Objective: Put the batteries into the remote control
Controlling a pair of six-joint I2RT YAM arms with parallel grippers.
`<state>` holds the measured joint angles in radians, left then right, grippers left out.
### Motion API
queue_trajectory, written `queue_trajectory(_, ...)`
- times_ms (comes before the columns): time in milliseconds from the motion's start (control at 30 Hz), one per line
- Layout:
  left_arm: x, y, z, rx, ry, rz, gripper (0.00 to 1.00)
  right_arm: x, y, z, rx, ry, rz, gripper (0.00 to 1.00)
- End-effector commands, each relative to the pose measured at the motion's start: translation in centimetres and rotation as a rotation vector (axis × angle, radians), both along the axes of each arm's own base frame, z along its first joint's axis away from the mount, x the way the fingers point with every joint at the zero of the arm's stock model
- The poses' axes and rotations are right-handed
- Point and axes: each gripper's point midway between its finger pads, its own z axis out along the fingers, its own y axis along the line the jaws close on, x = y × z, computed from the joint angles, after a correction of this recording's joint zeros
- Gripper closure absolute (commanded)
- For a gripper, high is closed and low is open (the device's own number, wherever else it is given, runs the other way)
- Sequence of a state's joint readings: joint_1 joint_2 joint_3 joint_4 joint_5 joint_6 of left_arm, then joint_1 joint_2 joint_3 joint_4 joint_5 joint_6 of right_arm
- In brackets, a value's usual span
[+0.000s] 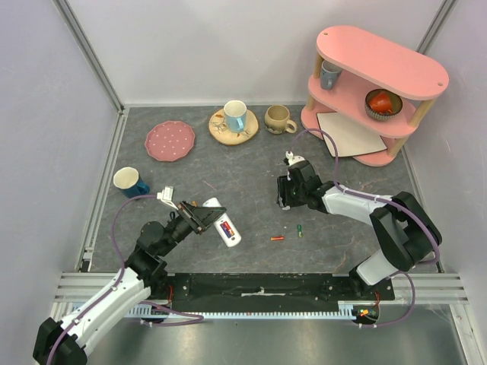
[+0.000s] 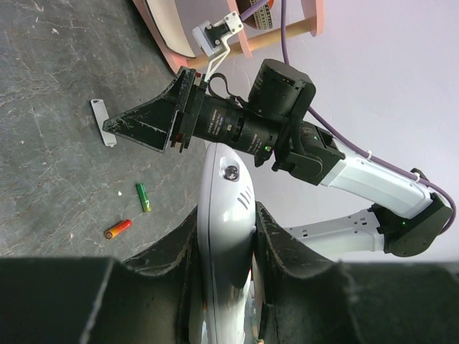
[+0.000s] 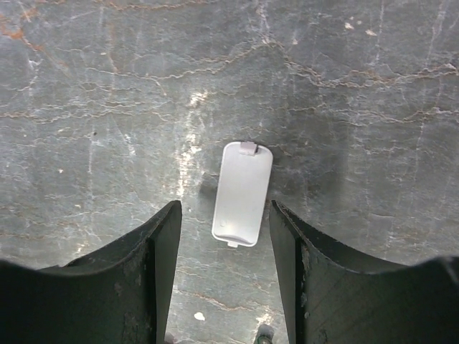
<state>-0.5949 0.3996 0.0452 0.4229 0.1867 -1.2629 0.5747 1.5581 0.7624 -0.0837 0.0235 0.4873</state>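
Left wrist: remote control in hand

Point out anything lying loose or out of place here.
A small grey battery cover lies detached on the mat, between the open fingers of the right pincer. A red-orange battery and a green battery lie loose nearby, outside the remote control gripped by the left pincer.

No legible text, numbers, signs — anywhere.

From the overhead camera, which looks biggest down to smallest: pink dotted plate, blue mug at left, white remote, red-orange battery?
Largest: pink dotted plate
Then blue mug and remote control, too alike to rank
Smallest: red-orange battery
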Motion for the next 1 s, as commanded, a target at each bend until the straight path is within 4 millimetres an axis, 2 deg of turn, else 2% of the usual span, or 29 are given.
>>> queue_trajectory(0, -0.4, 0.3, -4.0, 0.038, 0.023, -0.004, 0.98, 1.4, 1.7, 3.0, 0.051, -0.081, 0.010, 0.40)
queue_trajectory(300, -0.6, 0.3, -4.0, 0.035, 0.021, -0.008, 0.98, 1.2, 1.3, 1.5, 0.009, -0.050, 0.002, 0.40)
queue_trajectory(967, -0.5, 0.3, -4.0, 0.038, 0.021, -0.004, 0.98, 0.5, 1.2, -0.2, -0.004, -0.015, 0.007, 0.39)
